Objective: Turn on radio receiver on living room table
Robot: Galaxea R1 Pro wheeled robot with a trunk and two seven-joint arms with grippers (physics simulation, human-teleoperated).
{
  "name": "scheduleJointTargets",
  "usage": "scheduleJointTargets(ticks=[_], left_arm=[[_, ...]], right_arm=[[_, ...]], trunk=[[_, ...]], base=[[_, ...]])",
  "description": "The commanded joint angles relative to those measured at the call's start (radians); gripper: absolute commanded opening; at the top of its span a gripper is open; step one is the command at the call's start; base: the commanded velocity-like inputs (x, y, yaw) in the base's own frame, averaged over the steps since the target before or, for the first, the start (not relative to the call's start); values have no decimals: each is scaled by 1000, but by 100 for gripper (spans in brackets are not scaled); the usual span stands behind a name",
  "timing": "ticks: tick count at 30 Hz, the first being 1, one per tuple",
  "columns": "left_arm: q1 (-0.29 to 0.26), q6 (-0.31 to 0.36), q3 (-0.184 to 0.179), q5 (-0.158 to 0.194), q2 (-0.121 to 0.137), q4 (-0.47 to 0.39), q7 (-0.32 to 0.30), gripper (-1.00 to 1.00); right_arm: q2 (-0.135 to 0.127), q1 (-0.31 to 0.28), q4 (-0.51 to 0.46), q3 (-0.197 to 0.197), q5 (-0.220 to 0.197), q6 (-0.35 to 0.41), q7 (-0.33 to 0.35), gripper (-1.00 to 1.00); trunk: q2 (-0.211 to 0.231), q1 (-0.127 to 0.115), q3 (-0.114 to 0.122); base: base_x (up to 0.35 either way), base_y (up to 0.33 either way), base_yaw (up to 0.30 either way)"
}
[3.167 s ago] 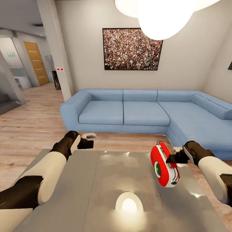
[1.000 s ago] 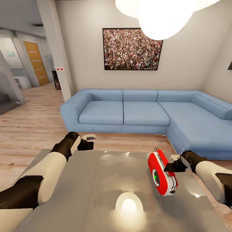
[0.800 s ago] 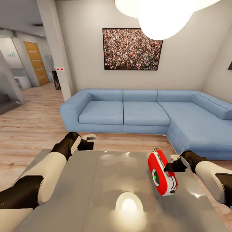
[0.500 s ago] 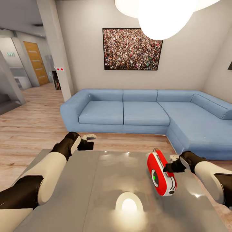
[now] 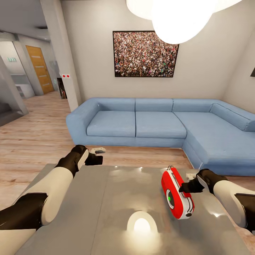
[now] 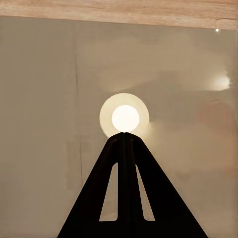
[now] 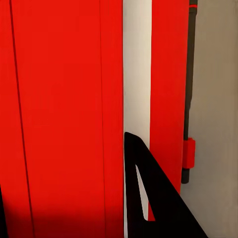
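The living room (image 5: pixel 42 131) surrounds me: beige walls, a light wood plank floor and a blue L-shaped sofa (image 5: pixel 159 124) ahead, with a framed crowd picture (image 5: pixel 145 54) above it and a white pendant lamp (image 5: pixel 177 17) overhead. The counter (image 5: pixel 106 212) lies directly below my arms; its glossy grey top mirrors the lamp as a bright spot.

The radio receiver (image 5: pixel 177 194) is over the right part of the counter, tilted, with its dial face turned toward my camera and the dial centre showing green. Whether its lower end touches the counter cannot be determined. No containers are in view.

My right end effector (image 5: pixel 186 186) is closed on the radio receiver from its right side. In the right wrist view, the red body with its white trim band (image 7: pixel 137 69) sits against one black finger (image 7: pixel 148 198).

My left end effector (image 5: pixel 95 158) hangs over the far left edge of the counter, holding nothing. In the left wrist view its fingers (image 6: pixel 125 183) meet at the tips.

Compared with 3.2 s ago, the radio receiver and my right end effector are lower and slightly further left. My left arm has not moved.
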Motion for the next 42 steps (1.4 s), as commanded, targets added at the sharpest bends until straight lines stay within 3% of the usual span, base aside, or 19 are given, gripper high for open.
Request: scheduleJointTargets(ticks=[1, 42], left_arm=[[0, 0, 0, 0, 0, 0, 0, -100], [0, 0, 0, 0, -1, 0, -1, -100]], right_arm=[[0, 0, 0, -6, -4, 1, 0, -100], [10, 51, 0, -6, -4, -46, -6, -100]], trunk=[[0, 0, 0], [0, 0, 0]], base=[[0, 0, 0], [0, 0, 0]])
